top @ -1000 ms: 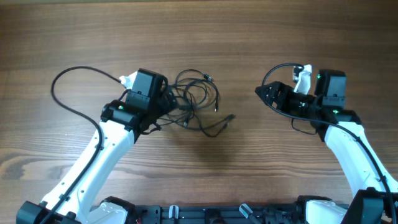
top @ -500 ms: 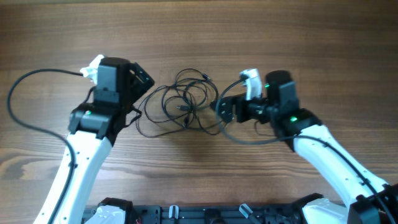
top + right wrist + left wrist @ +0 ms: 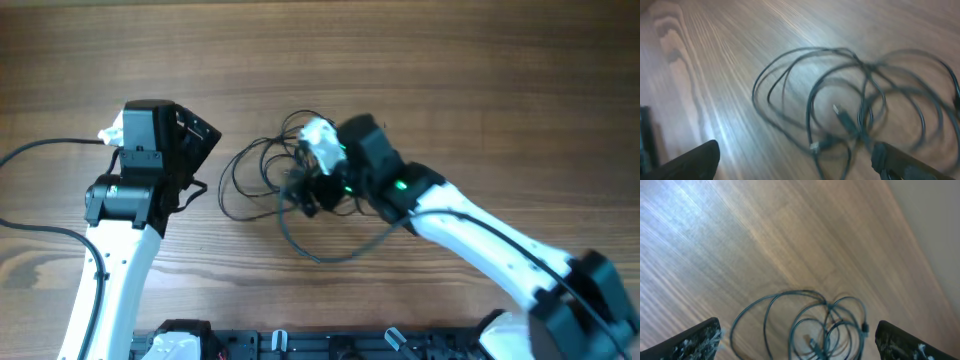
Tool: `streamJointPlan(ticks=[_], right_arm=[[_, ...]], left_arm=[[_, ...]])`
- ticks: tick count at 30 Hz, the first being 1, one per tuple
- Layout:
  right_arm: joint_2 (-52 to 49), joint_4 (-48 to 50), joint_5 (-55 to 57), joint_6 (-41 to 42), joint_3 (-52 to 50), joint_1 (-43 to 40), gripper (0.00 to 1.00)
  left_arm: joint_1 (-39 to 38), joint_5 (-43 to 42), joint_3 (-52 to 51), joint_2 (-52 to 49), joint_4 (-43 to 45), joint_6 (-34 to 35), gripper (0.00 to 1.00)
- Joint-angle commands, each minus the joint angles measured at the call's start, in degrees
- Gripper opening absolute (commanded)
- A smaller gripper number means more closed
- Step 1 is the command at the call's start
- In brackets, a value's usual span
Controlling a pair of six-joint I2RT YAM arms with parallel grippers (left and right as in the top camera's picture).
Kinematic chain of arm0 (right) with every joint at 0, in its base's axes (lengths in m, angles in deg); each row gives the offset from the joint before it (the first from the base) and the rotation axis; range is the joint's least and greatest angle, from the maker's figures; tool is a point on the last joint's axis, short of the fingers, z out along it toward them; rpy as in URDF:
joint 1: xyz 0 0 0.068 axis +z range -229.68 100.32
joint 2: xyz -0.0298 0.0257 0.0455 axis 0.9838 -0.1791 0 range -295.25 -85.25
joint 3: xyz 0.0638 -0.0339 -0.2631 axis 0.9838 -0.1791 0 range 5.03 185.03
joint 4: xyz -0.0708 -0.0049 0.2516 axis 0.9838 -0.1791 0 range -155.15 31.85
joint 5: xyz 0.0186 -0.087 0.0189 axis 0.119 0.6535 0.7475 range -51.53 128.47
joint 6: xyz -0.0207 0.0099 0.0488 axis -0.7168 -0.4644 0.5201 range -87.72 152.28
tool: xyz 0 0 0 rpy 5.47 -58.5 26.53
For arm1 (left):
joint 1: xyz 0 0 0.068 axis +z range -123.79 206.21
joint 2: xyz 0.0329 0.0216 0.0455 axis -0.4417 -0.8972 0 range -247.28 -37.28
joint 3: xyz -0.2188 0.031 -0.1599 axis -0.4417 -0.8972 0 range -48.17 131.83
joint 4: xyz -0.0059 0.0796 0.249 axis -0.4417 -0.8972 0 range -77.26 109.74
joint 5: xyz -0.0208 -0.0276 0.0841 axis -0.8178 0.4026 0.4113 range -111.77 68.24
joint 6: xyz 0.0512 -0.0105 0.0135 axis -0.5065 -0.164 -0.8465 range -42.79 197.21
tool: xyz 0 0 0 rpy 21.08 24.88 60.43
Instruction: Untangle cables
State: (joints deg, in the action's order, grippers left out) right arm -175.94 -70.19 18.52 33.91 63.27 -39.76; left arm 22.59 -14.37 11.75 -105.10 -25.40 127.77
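The cables (image 3: 262,172) lie as a loose tangle of thin black loops on the wooden table (image 3: 450,70), just left of centre. My left gripper (image 3: 205,160) stands open to the left of the tangle, apart from it and pointing at it. In the left wrist view the cables (image 3: 812,322) lie ahead between the wide-spread fingertips (image 3: 697,340), untouched. My right gripper (image 3: 306,192) hovers open over the tangle's right part. From the right wrist the cables (image 3: 840,95) and a small plug end (image 3: 839,111) show in front of the open right gripper (image 3: 795,157), with a strand passing near its right fingertip (image 3: 892,157).
The left arm's thicker black cable (image 3: 45,150) runs off the left side. The right arm's thicker cable (image 3: 320,250) sags in a loop onto the table below the tangle. A black base rail (image 3: 320,345) lines the front edge.
My right arm has swung left across the table and now hangs over the tangle. My left arm has drawn back to the left, away from the cables. The loops have spread leftward.
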Motion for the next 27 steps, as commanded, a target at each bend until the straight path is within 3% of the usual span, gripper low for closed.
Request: streamJointPlan(ticks=[1,10,12,14,15,18,20,22,27], right_arm=[[-8.72,1.33,0.28,-7.02,4.39,1.99,1.0],[-18.99,6.01,4.37,-11.39,4.44,7.06,0.94],[-20.11,7.82,6.86,-12.07,4.44,7.17,0.83],[-20.44,9.66,9.03,-11.91,4.44,7.17,0.65],[-20.44,10.56,9.64,-11.61,4.44,7.17,0.52],[-20.44,13.38,10.1,-8.92,4.44,7.08,0.31],[-20.44,13.94,10.1,-8.92,4.44,7.04,0.23],[-20.44,13.7,10.12,-8.87,4.44,7.04,0.04],[-17.2,12.81,14.4,-1.7,4.46,6.03,0.04]], left_arm=[[0.37,-0.5,0.85,0.59,-2.14,0.92,1.0],[0.37,-0.5,0.85,0.59,-4.02,0.87,1.0],[0.37,-0.52,0.85,0.59,-4.02,0.9,1.0],[0.35,-0.57,0.85,0.59,-4.59,0.92,1.0],[0.35,-0.59,0.85,0.59,-5.18,0.92,1.0],[0.35,-0.59,0.83,0.57,-6.95,0.9,1.0],[0.35,-0.59,0.83,0.57,-7.89,0.9,1.0],[0.35,-0.59,0.83,0.57,-8.74,0.9,1.0],[0.35,-4.24,0.83,0.52,-8.98,0.9,1.0]])
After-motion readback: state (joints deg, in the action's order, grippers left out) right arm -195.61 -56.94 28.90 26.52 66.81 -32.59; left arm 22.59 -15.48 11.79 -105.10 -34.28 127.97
